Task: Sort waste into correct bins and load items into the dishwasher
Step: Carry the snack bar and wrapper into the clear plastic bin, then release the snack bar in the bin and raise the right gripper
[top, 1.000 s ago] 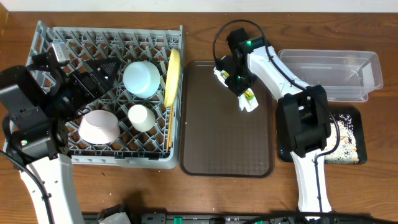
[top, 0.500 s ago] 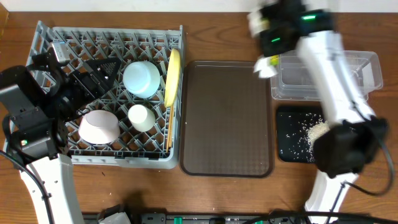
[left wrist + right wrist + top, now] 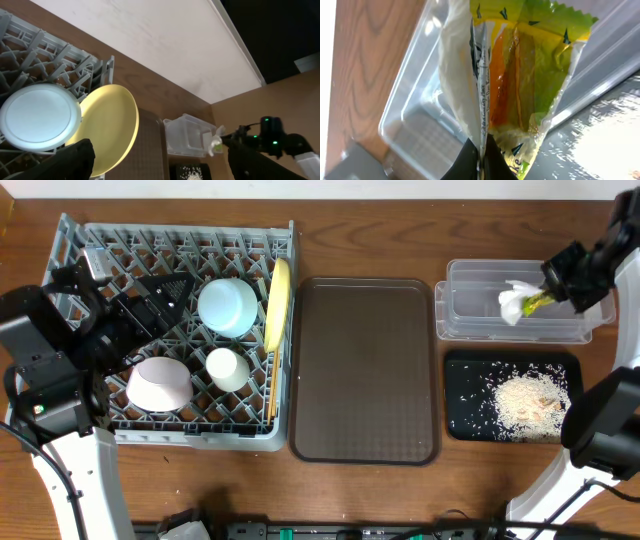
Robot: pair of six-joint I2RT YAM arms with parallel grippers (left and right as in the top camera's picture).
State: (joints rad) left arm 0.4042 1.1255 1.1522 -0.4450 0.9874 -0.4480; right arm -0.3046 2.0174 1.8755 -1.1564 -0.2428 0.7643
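Pinching the snack wrapper [image 3: 515, 302] tight in our right gripper [image 3: 548, 288], we hang it over the clear bin [image 3: 470, 325] at the frame's upper right so it can fall inside. Our left gripper [image 3: 150, 300] hovers spread and empty above the dish rack [image 3: 180, 240].

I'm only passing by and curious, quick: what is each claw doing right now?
Left gripper: open, holding nothing, over the rack.
Right gripper: shut on a wrapper, over the clear bin.
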